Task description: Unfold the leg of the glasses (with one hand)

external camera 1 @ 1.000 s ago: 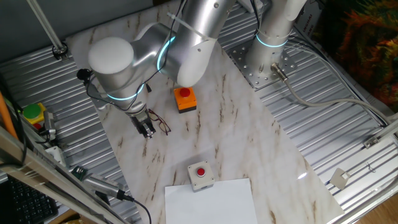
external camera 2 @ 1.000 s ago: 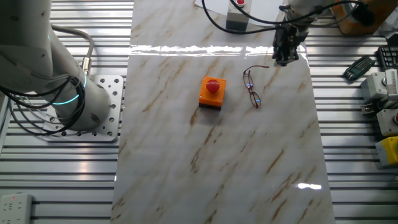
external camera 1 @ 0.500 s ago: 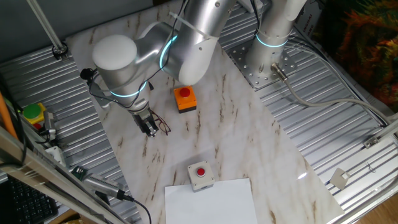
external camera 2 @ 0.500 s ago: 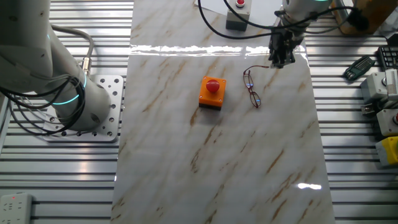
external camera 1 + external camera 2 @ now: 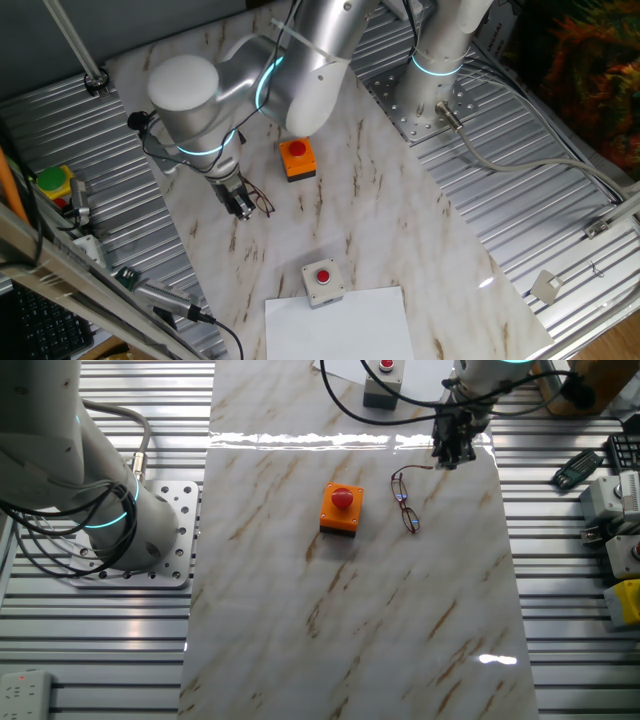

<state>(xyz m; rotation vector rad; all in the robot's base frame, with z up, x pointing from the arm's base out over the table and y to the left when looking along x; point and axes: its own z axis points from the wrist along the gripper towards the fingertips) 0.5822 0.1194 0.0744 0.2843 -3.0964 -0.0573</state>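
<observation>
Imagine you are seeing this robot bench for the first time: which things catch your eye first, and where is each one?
The bulky silver arm with glowing cyan rings dominates, bending over the marble tabletop with its hand low at the far edge. Just beside the hand lie the thin dark glasses, one leg reaching toward the hand. Near the middle sits a bright orange box with a red button, with a grey box with a red button by a white sheet.

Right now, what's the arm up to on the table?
The single arm has its gripper down low over the marble table, at the end of one temple arm of the glasses. The glasses lie flat beside the orange box with the red button. One leg sticks out toward the gripper. Whether the fingers actually pinch it is too small to tell.
</observation>
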